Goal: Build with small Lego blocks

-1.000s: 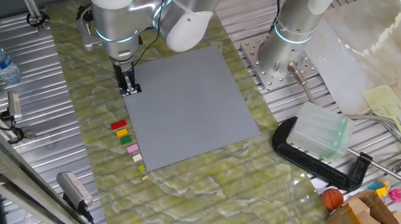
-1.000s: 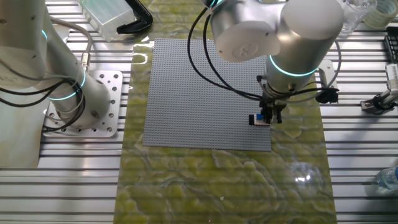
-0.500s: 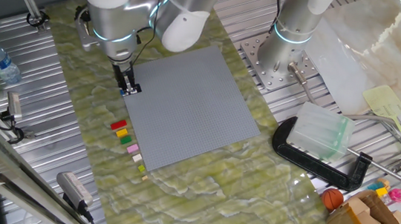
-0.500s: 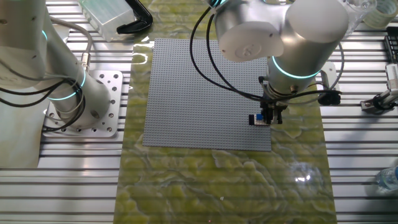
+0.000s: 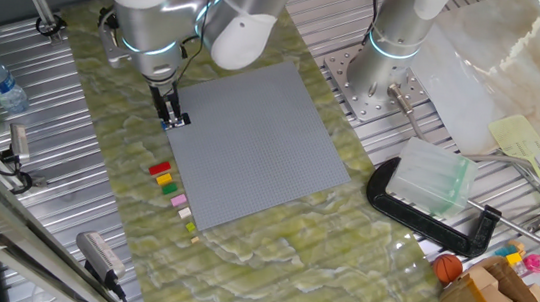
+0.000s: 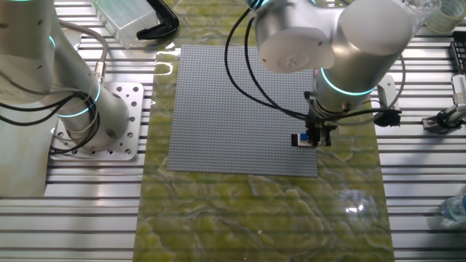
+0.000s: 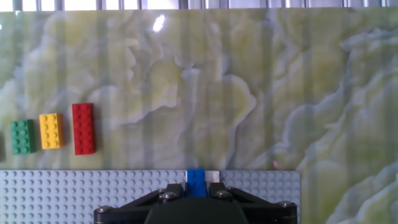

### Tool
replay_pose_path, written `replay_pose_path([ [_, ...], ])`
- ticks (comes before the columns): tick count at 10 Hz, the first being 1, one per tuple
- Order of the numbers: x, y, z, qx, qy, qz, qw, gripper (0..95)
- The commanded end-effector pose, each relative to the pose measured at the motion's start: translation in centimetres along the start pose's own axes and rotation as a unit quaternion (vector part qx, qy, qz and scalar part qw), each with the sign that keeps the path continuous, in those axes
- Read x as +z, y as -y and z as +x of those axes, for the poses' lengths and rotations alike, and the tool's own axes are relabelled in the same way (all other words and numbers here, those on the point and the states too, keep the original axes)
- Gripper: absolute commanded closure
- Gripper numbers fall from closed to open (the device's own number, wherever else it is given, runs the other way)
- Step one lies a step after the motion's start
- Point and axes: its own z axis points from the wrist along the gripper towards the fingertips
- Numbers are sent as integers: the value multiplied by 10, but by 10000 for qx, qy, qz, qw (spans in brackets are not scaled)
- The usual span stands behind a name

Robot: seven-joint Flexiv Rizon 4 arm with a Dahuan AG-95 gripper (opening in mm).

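3 loose bricks show in my hand view on the green marbled mat (image 5: 268, 261) beside the grey baseplate (image 5: 256, 145): a red brick (image 7: 83, 129), a yellow brick (image 7: 51, 130) and a green brick (image 7: 22, 137), side by side and just apart. From 1 fixed view I see that row (image 5: 173, 193) run on with pink and paler pieces along the baseplate's edge. My pincer (image 7: 197, 190) is down at the baseplate's corner, fingers closed against a blue brick (image 7: 196, 182) that sits on the studs at the very edge, with a cream-white brick (image 7: 212, 177) touching its side. The other fixed view shows the same blue and white spot (image 6: 301, 140) by the fingertips. The mat lies over a bench (image 5: 81, 131) of ribbed aluminium slats. Around it I see a second arm's base (image 5: 378, 77) bolted to a plate, a black clamp (image 5: 429, 213) holding a clear plastic box (image 5: 431, 178), and a water bottle (image 5: 1, 83) lying near the edge.
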Motion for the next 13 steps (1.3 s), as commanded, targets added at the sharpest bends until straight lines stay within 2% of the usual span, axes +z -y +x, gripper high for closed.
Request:
replay_pose_path([
  [1, 1, -1, 0, 53, -18, -34, 10000, 950],
  [8, 0, -1, 1, 210, -211, -90, 9995, 950],
  [13, -1, -1, 4, 237, -254, -80, 9994, 950],
])
